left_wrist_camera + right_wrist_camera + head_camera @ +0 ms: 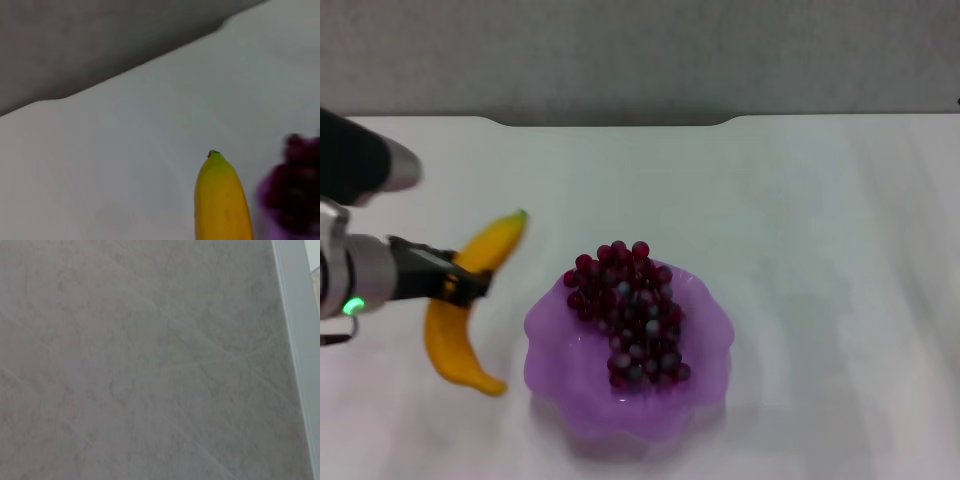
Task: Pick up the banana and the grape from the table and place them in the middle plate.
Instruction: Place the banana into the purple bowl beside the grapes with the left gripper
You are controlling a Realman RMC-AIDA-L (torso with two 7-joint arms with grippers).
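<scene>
Left gripper (468, 280) clamped around banana (470, 305), apparently lifted, at plate's (705, 325) nine o'clock, grape (632, 312) inside plate.

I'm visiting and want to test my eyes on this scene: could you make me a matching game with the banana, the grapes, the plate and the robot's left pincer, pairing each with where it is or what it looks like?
Things:
1. banana
2. grape
3. middle plate
4. left pincer

Descriptions:
A. translucent purple with a wavy rim, sitting on the white table
B. dark red-purple bunch lying inside the plate
C. dark, closed around the middle of the yellow fruit
D. curved and yellow, to the robot's left of the plate, outside it

Pairs: 1-D, 2-B, 3-A, 4-C
</scene>
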